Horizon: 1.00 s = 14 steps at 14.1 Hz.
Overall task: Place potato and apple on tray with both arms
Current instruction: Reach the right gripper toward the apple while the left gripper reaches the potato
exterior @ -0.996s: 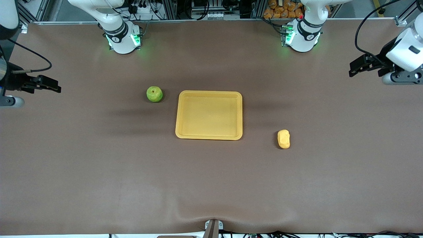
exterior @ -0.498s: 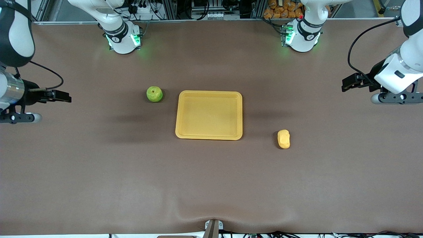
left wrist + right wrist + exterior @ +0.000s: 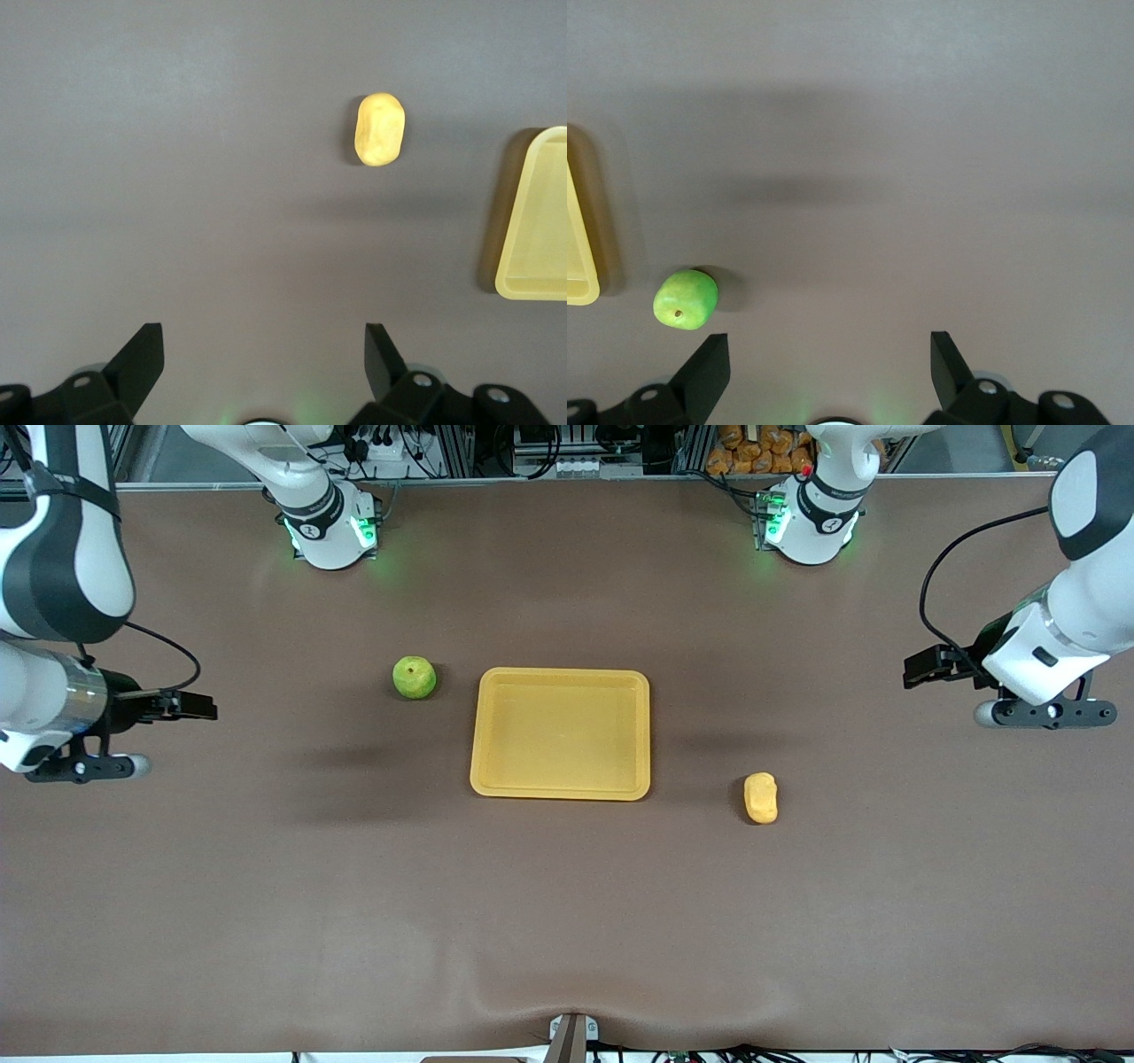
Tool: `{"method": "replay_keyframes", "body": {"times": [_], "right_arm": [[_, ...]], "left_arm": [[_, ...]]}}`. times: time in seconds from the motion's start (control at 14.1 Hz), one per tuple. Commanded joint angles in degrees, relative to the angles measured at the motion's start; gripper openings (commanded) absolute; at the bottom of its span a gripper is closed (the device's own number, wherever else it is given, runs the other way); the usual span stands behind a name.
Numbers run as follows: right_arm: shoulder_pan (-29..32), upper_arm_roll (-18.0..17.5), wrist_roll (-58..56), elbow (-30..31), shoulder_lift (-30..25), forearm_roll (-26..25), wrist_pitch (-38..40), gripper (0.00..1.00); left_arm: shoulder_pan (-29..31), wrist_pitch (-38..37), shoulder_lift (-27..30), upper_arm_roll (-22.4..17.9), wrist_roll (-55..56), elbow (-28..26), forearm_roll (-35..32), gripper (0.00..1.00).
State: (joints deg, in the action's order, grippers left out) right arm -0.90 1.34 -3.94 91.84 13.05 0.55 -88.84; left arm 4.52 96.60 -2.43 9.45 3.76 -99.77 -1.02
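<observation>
The yellow-orange tray (image 3: 560, 732) lies mid-table; its edge shows in the left wrist view (image 3: 534, 217) and the right wrist view (image 3: 579, 266). The green apple (image 3: 414, 677) sits on the table beside the tray, toward the right arm's end, and shows in the right wrist view (image 3: 685, 299). The potato (image 3: 761, 798) lies beside the tray toward the left arm's end, nearer the front camera, and shows in the left wrist view (image 3: 380, 129). My left gripper (image 3: 920, 666) is open and empty, up over the left arm's end. My right gripper (image 3: 197, 708) is open and empty, over the right arm's end.
The brown table mat (image 3: 567, 921) spreads around the tray. The two arm bases (image 3: 330, 522) (image 3: 811, 518) stand along the table's edge farthest from the front camera. A small bracket (image 3: 571, 1036) sits at the nearest edge.
Both grippers have moved inward from the table's ends toward the tray and lower in the front view. The apple, the potato and the tray have not moved.
</observation>
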Motion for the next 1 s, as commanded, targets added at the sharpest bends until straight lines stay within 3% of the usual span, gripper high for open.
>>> {"method": "replay_keyframes", "body": {"times": [0.0, 0.28, 0.92], "right_arm": [[-1.7, 0.2, 1.4, -1.3, 1.4, 0.0, -0.2, 1.00], [-3.9, 0.2, 6.1, -1.0, 3.0, 2.7, -1.6, 1.00], [-9.4, 0.2, 16.1, 4.7, 4.5, 2.8, -6.6, 1.00]], "left_arm": [[0.1, 4.8, -1.2, 0.0, 1.2, -2.7, 0.1, 1.00], [0.1, 12.1, -1.7, 0.0, 1.3, -7.1, 0.1, 1.00], [-1.4, 15.5, -9.0, 0.4, 4.8, -7.4, 0.1, 1.00]]}}
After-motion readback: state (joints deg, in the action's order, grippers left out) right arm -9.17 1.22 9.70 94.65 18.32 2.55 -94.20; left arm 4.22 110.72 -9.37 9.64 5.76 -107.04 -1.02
